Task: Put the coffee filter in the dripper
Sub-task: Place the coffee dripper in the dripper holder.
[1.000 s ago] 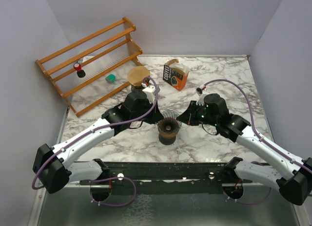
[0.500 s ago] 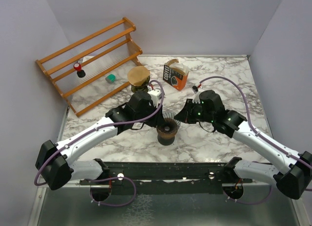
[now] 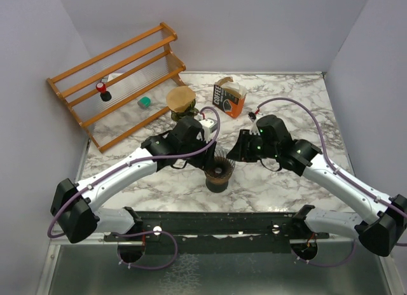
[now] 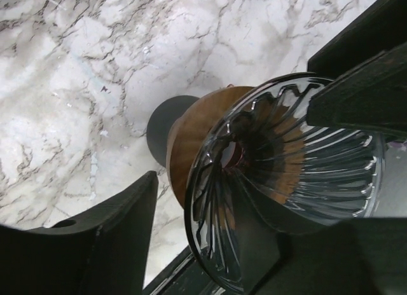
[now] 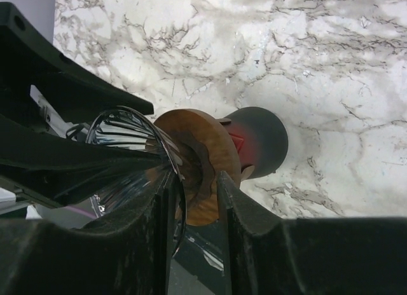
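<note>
The dripper [image 3: 219,170] is a ribbed glass cone with a wooden collar on a dark base, standing mid-table. A brown coffee filter [image 3: 180,99] sits behind it near the rack, away from both grippers. My left gripper [image 3: 205,156] is at the dripper's left rim. In the left wrist view the gripper [image 4: 191,244] is open and straddles the glass rim [image 4: 197,199], one finger showing through the glass. My right gripper [image 3: 234,154] is at the right rim. In the right wrist view it [image 5: 194,222] is open, with the rim [image 5: 180,206] between its fingers beside the wooden collar [image 5: 206,161].
An orange box marked COFFEE [image 3: 227,98] with pale paper sticking out stands at the back. A wooden rack [image 3: 117,82] leans at the back left, with a red-capped item [image 3: 102,88] and a green item [image 3: 145,102] by it. Grey walls enclose the marble table [image 3: 299,104].
Both grippers were shut on the dripper's rim and have opened. Both arms have shifted slightly while the dripper has stayed in place.
</note>
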